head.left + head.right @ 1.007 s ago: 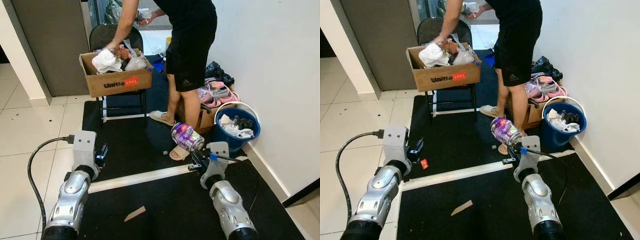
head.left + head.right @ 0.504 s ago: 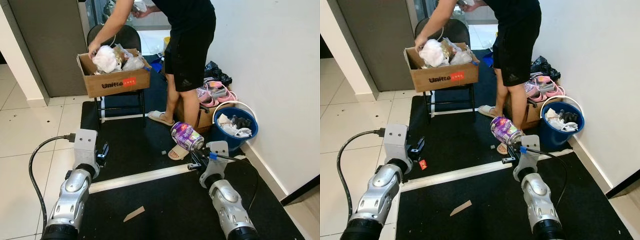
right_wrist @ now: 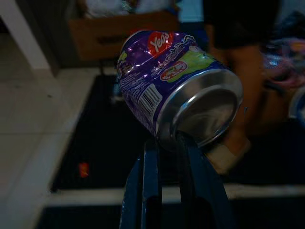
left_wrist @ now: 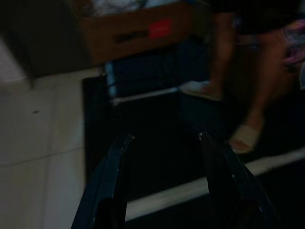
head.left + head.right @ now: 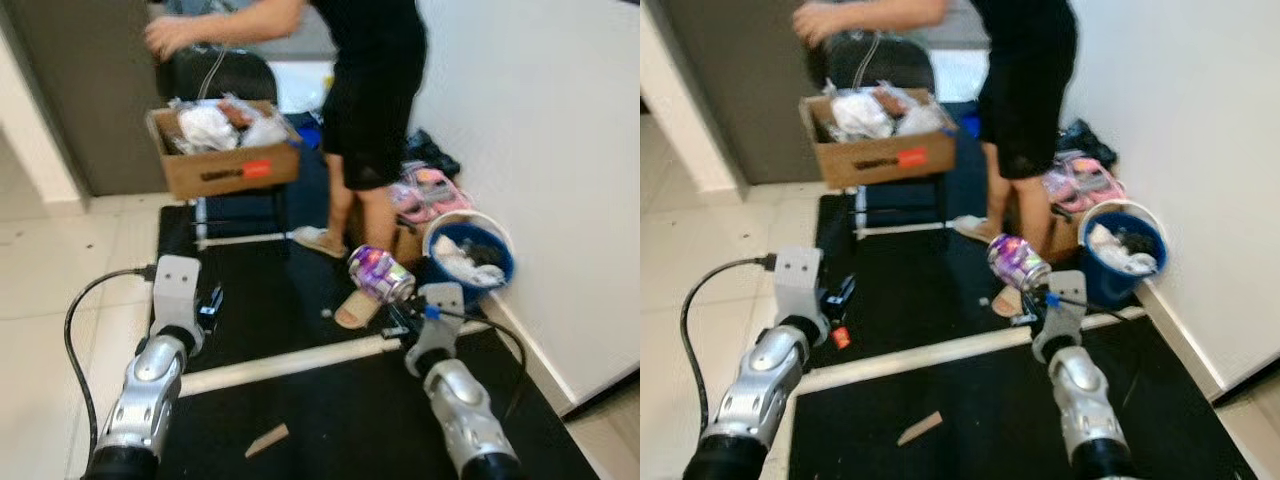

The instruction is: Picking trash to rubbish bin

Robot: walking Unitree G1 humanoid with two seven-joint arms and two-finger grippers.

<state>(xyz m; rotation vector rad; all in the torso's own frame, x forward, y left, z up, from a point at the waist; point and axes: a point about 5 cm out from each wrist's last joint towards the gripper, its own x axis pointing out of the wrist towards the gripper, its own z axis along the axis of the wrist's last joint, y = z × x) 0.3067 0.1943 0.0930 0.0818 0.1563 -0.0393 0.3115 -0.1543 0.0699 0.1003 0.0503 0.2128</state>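
One crushed can held up near the blue bin

One dented purple can [image 5: 379,273] sat pinched by its rim between the two black fingers of the right gripper [image 3: 164,152], which was clamped tight on it and raised above the black floor mat [image 5: 340,420]. The can lay tilted, its silver base [image 3: 206,110] turned toward the wrist camera. Just beyond it, to the right against the white wall, stood the blue rubbish bin [image 5: 470,262] with crumpled white scraps already inside.

The left gripper [image 4: 164,143] hung low over the mat's left edge, its fingers [image 4: 112,176] spread apart and holding nothing.

A person in black shorts [image 5: 365,95] stood between the bin and a black chair [image 5: 215,75] that carried a cardboard box [image 5: 222,160] heaped with trash, one hand [image 5: 165,35] raised above it. A pale strip [image 5: 280,365] crossed the mat between the arms, and a small scrap of cardboard [image 5: 265,438] lay nearer the robot.
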